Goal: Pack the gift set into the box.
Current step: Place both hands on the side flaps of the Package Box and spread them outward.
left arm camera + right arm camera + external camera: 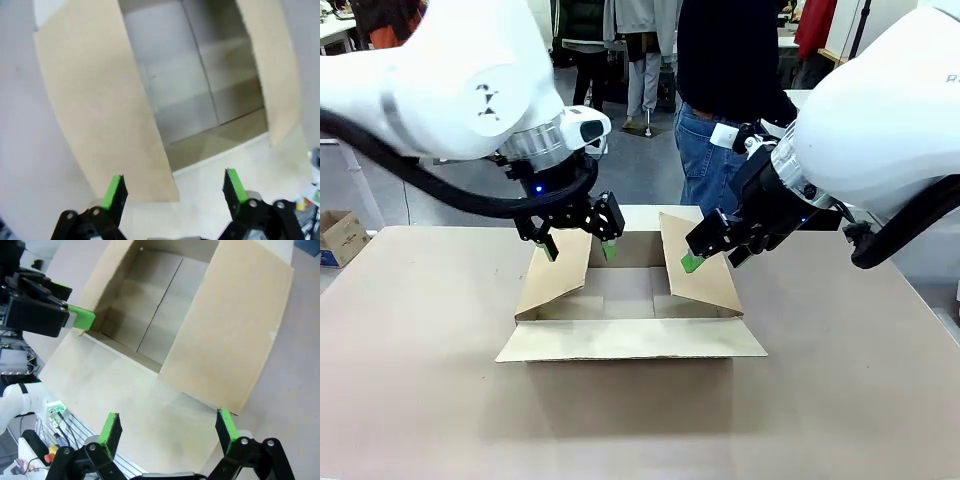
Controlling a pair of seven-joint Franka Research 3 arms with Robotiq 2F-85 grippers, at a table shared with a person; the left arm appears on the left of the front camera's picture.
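The box [630, 340] stands open in the middle of the table, its four flaps spread and its bare cardboard floor showing. My left gripper [576, 245] hangs open over the far end of the box's left flap [100, 100]; in the left wrist view it [174, 182] has nothing between its fingers. Above the far end of the right flap [230, 325], my right gripper [713, 256] is also open and empty [168, 421]. The left arm's green pad [80, 316] shows at the box's far rim in the right wrist view. The gift set is out of view.
A person in jeans [715, 150] stands at the far side of the table, behind the box. A small printed carton [340, 236] sits on the floor at the far left. Bare tabletop [420, 400] lies around the box on all sides.
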